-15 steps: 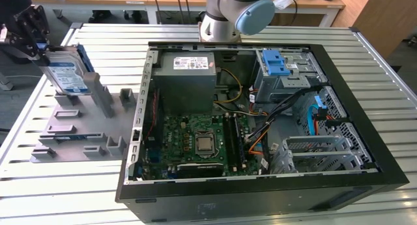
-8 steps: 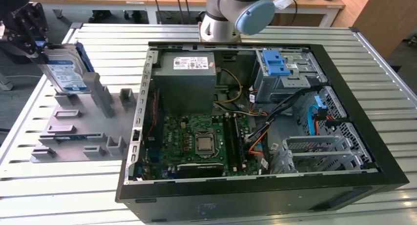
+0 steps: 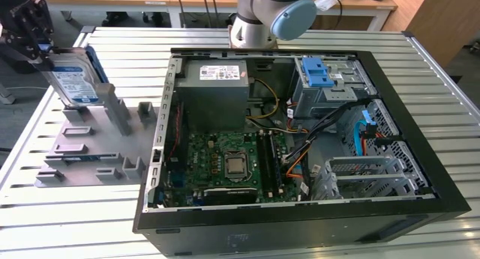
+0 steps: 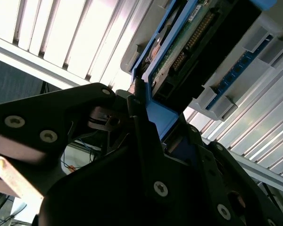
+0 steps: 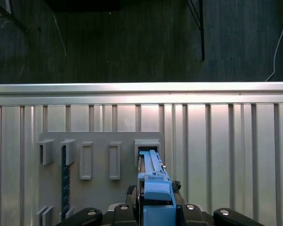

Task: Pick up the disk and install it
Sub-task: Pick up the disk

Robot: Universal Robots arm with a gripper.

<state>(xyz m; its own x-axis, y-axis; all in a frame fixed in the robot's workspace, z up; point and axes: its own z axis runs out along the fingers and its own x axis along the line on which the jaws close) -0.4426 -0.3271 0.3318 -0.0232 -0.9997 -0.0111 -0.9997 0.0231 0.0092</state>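
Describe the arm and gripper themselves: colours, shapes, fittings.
The arm is a silver-grey tube with a round light-blue cap on its joint. The gripper is matte black and angular. In the second wrist view its fingers are broad black links with rounded corners, fastened with silver screw heads.

A slatted metal table [image 3: 450, 101] with long parallel ribs is seen in the exterior view. Two things are set directly on it. A flat grey holder plate [image 3: 90, 158] with upright slotted blocks is placed toward the exterior view's left. A black computer case [image 3: 300, 225] is laid on its side, open upward, just beside the plate on the exterior view's right. In the first wrist view, the plate [image 5: 99, 188] is seen flat on the ribs [image 5: 226, 141].
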